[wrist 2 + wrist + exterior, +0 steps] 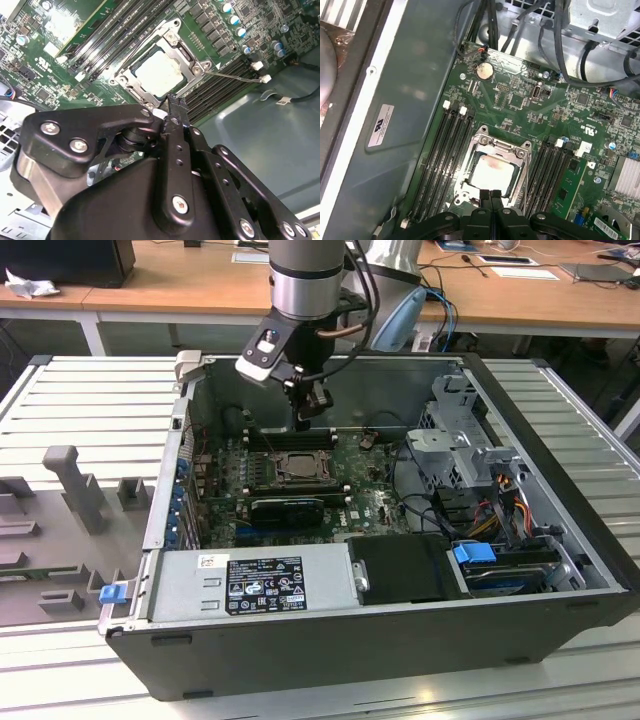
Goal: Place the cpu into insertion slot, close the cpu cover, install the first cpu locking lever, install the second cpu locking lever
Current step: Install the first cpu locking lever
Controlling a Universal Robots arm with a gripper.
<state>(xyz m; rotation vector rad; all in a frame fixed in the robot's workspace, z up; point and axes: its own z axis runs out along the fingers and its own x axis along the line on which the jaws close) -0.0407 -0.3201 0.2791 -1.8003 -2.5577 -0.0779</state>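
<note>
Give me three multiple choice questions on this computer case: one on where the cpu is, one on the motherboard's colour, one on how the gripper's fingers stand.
1. Where is the cpu?
A. On the power supply
B. In the insertion slot, framed by the cpu cover
C. Between the gripper's fingers

2. What colour is the motherboard?
A. Green
B. Red
C. White

3. How do the fingers of the gripper stand?
A. Wide open
B. Shut on a cable
C. Shut, with nothing between them

Answers:
1 B: both wrist views show the silvery chip seated in the socket, with the cover lying flat around it.
2 A: the board around the socket is green in every view.
3 C: in the first wrist view the two fingertips press together over the socket's edge, with nothing held.
</note>
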